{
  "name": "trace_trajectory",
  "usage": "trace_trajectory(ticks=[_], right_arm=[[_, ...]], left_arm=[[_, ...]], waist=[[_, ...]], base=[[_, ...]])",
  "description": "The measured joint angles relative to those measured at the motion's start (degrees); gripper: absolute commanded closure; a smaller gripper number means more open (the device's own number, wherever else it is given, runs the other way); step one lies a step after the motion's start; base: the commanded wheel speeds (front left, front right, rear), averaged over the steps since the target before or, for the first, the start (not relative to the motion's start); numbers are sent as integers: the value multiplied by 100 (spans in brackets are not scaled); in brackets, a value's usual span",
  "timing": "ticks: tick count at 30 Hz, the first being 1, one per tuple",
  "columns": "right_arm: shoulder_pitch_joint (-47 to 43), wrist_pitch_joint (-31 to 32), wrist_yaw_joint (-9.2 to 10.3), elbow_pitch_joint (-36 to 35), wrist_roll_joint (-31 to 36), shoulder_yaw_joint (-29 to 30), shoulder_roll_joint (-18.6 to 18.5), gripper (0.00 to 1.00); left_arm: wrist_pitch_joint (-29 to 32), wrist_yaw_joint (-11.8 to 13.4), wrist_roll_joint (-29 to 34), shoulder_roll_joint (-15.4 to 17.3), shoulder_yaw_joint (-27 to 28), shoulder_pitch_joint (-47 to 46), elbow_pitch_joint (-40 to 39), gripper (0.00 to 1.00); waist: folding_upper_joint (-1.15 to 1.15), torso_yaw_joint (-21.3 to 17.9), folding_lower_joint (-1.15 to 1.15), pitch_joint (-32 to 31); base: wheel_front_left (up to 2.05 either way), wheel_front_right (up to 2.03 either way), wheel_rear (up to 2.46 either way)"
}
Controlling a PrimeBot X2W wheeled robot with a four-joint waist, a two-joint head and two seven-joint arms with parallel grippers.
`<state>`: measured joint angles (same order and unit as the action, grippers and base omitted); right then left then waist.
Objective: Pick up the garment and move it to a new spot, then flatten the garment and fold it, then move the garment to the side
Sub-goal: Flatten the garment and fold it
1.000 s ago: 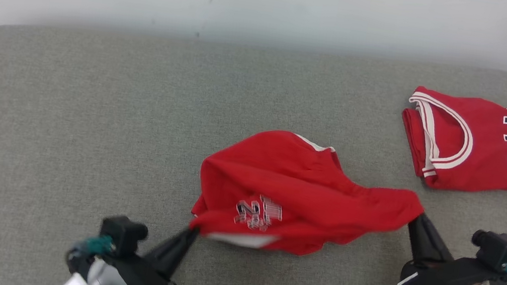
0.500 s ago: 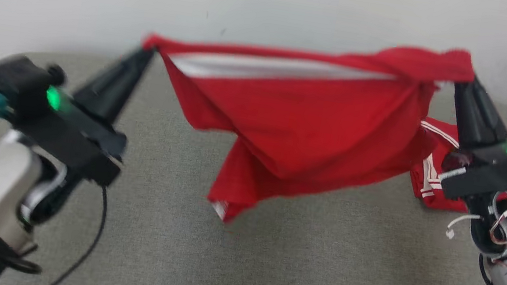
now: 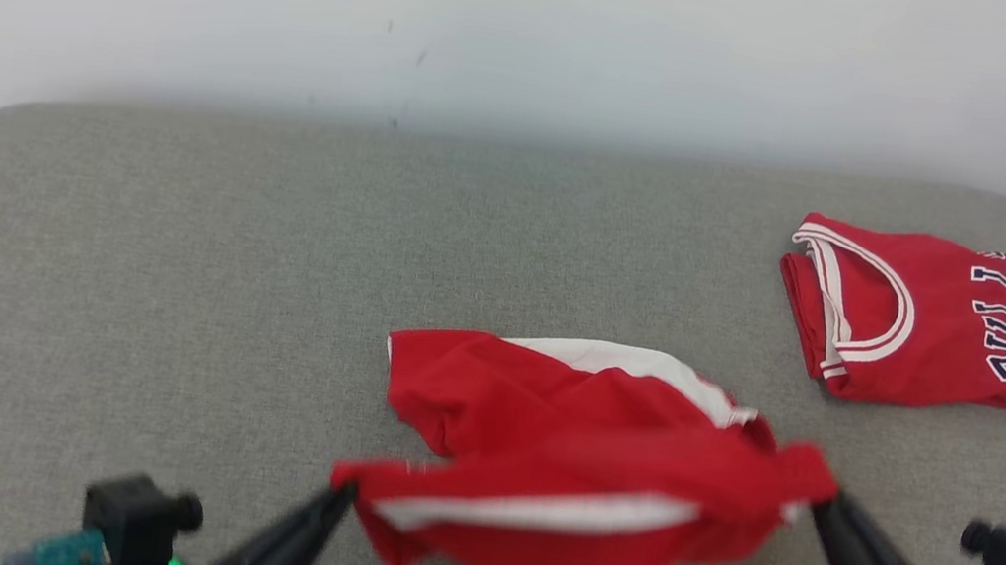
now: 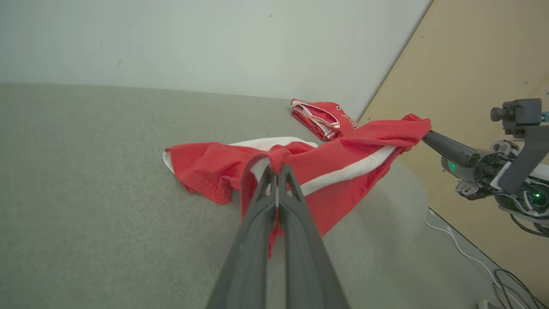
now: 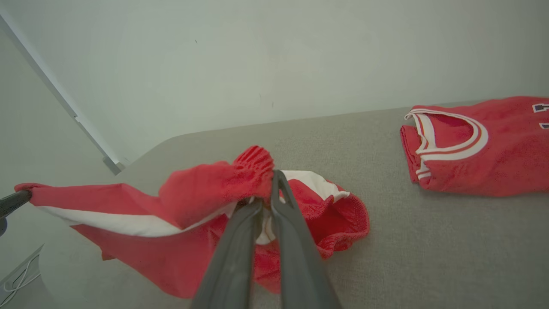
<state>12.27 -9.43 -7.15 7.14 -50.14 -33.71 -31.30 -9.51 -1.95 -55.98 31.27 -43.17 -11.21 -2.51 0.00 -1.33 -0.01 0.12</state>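
Low over the grey pad [image 3: 165, 272], left gripper [image 3: 343, 496] and right gripper [image 3: 816, 509] angle inward, each pinched tight on one end of the red, white-striped garment [image 3: 579, 443]; it sags between them, far part crumpled on the pad.

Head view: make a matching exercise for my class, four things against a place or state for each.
Things:
1 left gripper
2 right gripper
3 loose garment
4 folded jersey

States:
a lies far right on the grey surface
b shut on the garment's right end
c stretched between both grippers
d shut on the garment's left end

Pairs: 1-d; 2-b; 3-c; 4-a.
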Motion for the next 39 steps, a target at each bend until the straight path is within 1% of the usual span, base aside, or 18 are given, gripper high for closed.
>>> trace_trajectory(ticks=[2, 5, 8, 11, 15, 16, 18, 21, 25, 26, 28, 30, 32, 34, 35, 37, 39], right_arm=[[-365, 111, 0, -68, -144, -100, -121, 100], [-675, 292, 0, -104, -357, -190, -318, 100], [-669, 502, 0, -133, -515, -283, -447, 100], [-365, 689, 0, -214, -680, -348, -423, 100], [709, 1011, 0, -199, -1007, -304, -227, 100], [709, 1011, 0, -199, -1007, -304, -227, 100], [1419, 1210, 0, -45, -1179, -237, -60, 100], [2567, 1491, 0, 397, -1458, -59, 337, 100], [4090, 1646, 0, 1238, -1691, 332, 961, 100], [4474, 1630, 0, 1482, -1774, 506, 1133, 100], [5201, 1450, 19, 1879, -1819, 805, 1382, 100], [5801, 1126, 56, 2086, -1818, 1107, 1541, 100], [6257, 836, 20, 2369, -1770, 1171, 1696, 100], [6326, 714, 7, 2675, -1724, 1033, 1774, 100], [6235, 708, 7, 2836, -1711, 912, 1770, 100], [5705, 712, 7, 3121, -1551, 601, 1731, 100], [4933, 784, 7, 3340, -1510, 279, 1704, 100]], left_arm=[[114, -8, -183, -7, -151, 272, -25, 100], [357, -64, -338, 31, -320, 350, -30, 100], [589, -67, -415, 125, -334, 306, 4, 100], [828, -160, -564, 203, -238, 29, 64, 100], [1400, -268, -828, 283, -15, -982, 292, 100], [1400, -268, -828, 283, -15, -982, 292, 100], [1748, -331, -918, 369, 132, -1651, 538, 100], [2305, -380, -1135, 380, 349, -2779, 1081, 100], [2664, -398, -1053, 234, 680, -4372, 1825, 100], [2660, -410, -1005, 152, 795, -4782, 1998, 100], [2498, -355, -658, -21, 988, -5545, 2218, 100], [2152, -290, -391, -191, 1266, -6208, 2370, 100], [1789, -319, -367, -333, 1485, -6626, 2568, 100], [1606, -389, -360, -432, 1417, -6628, 2782, 100], [1535, -417, -352, -471, 1308, -6483, 2853, 100], [1450, -468, -271, -530, 981, -5905, 2956, 100], [1304, -469, -266, -583, 766, -5106, 2971, 100]], waist=[[0, -20, 0, 80], [0, -47, 0, 215], [0, -80, 1, 358], [0, -132, 1, 499], [0, -217, 2, 715], [0, -217, 2, 715], [0, -258, 2, 846], [1, -319, 2, 1062], [1, -390, 3, 1370], [1, -404, 3, 1452], [1, -427, 3, 1614], [1, -440, 3, 1779], [1, -441, 3, 1938], [0, -433, 2, 2071], [0, -422, 2, 2121], [2, -374, 5, 2174], [2, -324, 5, 2174]], base=[[0, 0, 0], [0, 0, 0], [0, 0, 0], [0, 0, 0], [0, 0, 0], [0, 0, 0], [0, 0, 0], [0, 0, 0], [0, 0, 0], [0, 0, 0], [0, 0, 0], [0, 0, 0], [0, 0, 0], [0, 0, 0], [0, 0, 0], [0, 0, 0], [0, 0, 0]])
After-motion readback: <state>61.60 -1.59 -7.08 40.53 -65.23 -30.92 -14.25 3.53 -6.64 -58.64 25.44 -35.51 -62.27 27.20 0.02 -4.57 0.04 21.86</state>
